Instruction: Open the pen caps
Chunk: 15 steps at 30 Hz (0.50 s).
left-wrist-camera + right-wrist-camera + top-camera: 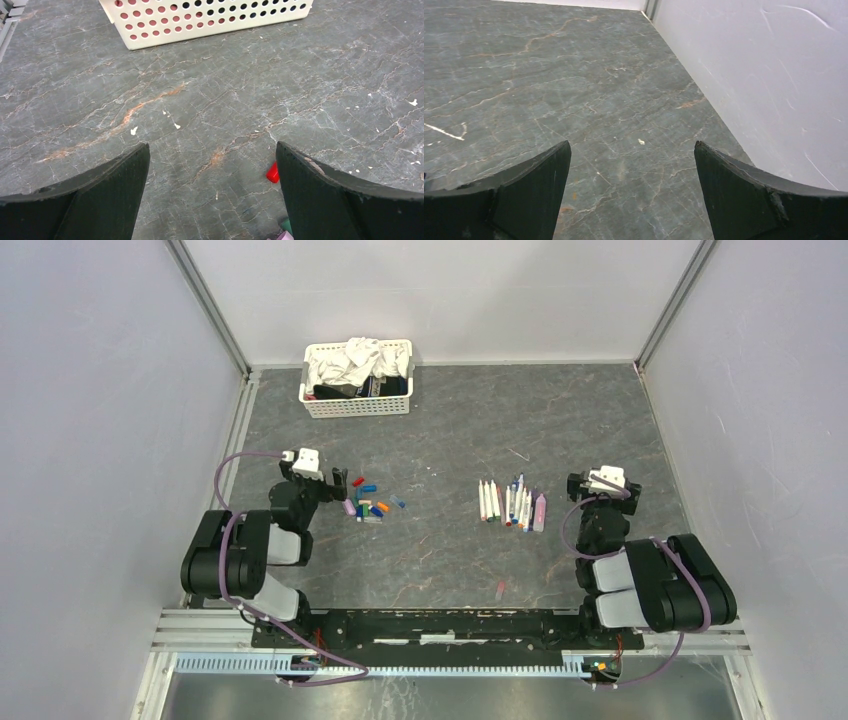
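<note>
Several loose pen caps in blue, red, green, orange and purple lie in a small heap left of centre. A row of white-barrelled pens lies right of centre, a lilac one at its right end. My left gripper hovers just left of the caps, open and empty; a red cap shows beside its right finger. Just right of the pens, my right gripper stands open over bare table, holding nothing.
A white perforated basket with cloths stands at the back left, its wall visible ahead of the left gripper. A small pink piece lies near the front. A white wall rises close on the right.
</note>
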Available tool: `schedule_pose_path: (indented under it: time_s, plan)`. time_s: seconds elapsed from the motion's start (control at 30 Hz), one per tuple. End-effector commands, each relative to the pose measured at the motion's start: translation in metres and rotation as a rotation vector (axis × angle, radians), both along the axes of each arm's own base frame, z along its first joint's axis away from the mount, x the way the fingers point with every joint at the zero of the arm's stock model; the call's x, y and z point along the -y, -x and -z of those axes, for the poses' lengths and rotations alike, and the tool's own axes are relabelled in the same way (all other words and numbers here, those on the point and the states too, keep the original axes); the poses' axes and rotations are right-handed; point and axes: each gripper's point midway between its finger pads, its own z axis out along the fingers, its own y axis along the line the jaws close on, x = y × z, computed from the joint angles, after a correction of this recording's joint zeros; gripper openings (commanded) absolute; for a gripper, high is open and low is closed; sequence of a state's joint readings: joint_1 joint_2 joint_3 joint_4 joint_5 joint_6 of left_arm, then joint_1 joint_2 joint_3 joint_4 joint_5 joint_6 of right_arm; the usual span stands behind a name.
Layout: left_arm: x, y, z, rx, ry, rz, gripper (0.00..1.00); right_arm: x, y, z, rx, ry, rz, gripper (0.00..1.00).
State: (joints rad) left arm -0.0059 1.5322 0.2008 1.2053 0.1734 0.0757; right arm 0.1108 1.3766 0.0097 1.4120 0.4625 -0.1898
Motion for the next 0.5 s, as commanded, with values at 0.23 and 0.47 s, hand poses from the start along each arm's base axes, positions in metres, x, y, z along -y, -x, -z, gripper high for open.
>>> schedule_pose_path:
  time_s: [0.23, 0.47]
  plan:
    - [-0.0028, -0.005, -0.0098, 0.026, 0.039, -0.026, 1.0, -0.0071, 0.0254, 0.0298, -0.072, -0.027, -0.058, 0.98]
    - [-0.0029, -0.0058, -0.0093, 0.024, 0.039, -0.027, 1.0, -0.0072, 0.0255, 0.0299, -0.072, -0.027, -0.058, 0.98]
